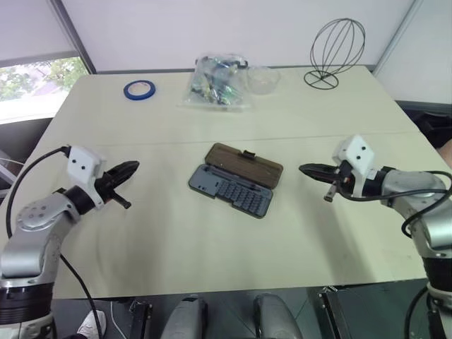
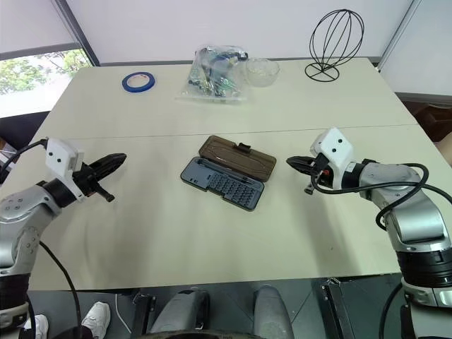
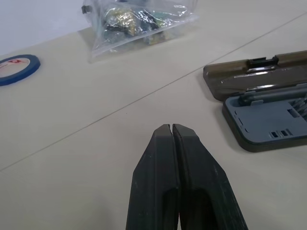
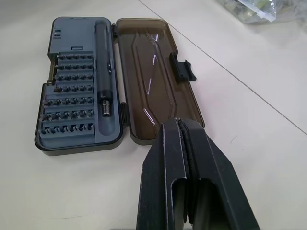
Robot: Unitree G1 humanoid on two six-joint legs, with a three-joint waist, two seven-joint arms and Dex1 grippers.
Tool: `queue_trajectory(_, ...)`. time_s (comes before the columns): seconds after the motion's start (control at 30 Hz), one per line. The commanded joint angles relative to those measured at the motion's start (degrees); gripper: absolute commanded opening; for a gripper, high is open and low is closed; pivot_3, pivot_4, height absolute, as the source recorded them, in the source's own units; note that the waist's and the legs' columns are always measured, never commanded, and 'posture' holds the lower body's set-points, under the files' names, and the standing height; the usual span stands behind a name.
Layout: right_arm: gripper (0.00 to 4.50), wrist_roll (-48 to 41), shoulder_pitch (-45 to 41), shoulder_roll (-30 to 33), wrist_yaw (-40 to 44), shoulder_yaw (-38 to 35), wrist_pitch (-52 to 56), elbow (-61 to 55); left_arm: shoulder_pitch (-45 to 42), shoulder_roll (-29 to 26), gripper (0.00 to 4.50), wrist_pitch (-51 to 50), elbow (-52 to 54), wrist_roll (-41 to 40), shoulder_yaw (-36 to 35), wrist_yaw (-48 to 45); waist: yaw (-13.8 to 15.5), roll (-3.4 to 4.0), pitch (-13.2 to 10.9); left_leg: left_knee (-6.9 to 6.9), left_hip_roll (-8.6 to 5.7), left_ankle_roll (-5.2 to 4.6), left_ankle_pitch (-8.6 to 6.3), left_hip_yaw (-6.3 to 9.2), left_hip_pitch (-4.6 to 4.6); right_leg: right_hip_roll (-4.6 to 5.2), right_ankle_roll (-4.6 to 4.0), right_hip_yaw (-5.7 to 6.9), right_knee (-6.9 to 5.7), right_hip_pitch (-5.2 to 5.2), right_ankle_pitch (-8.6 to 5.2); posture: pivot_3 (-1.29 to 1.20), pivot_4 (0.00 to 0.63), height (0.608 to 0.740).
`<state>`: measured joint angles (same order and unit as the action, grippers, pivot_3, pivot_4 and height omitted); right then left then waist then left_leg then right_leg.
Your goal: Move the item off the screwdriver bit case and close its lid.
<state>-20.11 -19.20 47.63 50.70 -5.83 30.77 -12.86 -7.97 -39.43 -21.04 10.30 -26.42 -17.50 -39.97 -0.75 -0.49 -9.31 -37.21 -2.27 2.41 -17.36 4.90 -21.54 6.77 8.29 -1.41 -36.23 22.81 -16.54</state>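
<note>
The screwdriver bit case (image 1: 229, 191) lies open at the middle of the table, its blue-grey tray (image 4: 76, 96) holding rows of bits and a driver handle. The brown lid (image 4: 153, 81) is folded flat on the table behind the tray, its black latch tab (image 4: 182, 69) on the far edge. Nothing rests on the tray or the lid, and I cannot tell which object on the table is the item. My left gripper (image 1: 133, 167) hovers shut to the left of the case, pointing past it toward the back of the table. My right gripper (image 1: 304, 169) hovers shut to the right, pointing at the case.
At the back of the table lie a blue tape roll (image 1: 139, 90), a clear plastic bag (image 1: 215, 83) of small parts, a clear bowl (image 1: 263, 79) and a black wire stand (image 1: 335, 53). Bare tabletop surrounds the case on all sides.
</note>
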Motion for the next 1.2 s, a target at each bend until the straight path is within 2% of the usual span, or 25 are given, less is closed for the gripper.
queue_trajectory(0.03,0.00,-0.6,-0.7,-0.3,-0.4,-0.4,-0.2,-2.4,-1.0,-0.8,0.05,1.5,1.6,0.8,-1.4,0.7,0.0,0.00,0.0,0.00,0.00,0.00,0.00,0.00,0.00,0.00,0.00,0.00,0.00,0.00,0.00,0.00,0.150,0.740)
queue_trajectory(0.77,0.00,-0.2,-0.6,-1.3,-1.5,0.0,-0.5,-2.2,-1.7,-0.5,0.05,-1.7,2.1,0.9,-1.0,2.4,0.0,0.00,0.0,-0.01,0.00,0.01,0.01,0.00,0.00,0.00,0.00,0.00,0.00,0.00,0.00,0.00,0.150,0.740)
queue_trajectory(1.17,0.00,0.7,-3.3,-2.3,-3.2,0.1,0.2,0.1,-2.1,-0.6,0.05,-1.8,1.1,1.1,-1.0,2.4,-0.1,0.00,0.0,-0.01,0.00,0.02,0.01,-0.01,0.00,0.00,0.00,0.00,0.00,0.00,0.00,0.00,0.150,0.740)
queue_trajectory(1.2,0.25,1.5,-4.2,-2.8,-4.8,0.3,0.9,1.2,-2.4,-0.6,0.02,-1.9,0.8,1.0,-0.9,2.3,-0.1,0.00,0.0,-0.02,0.00,0.04,0.02,-0.01,0.01,0.00,0.00,0.00,-0.01,0.00,0.00,0.00,0.150,0.740)
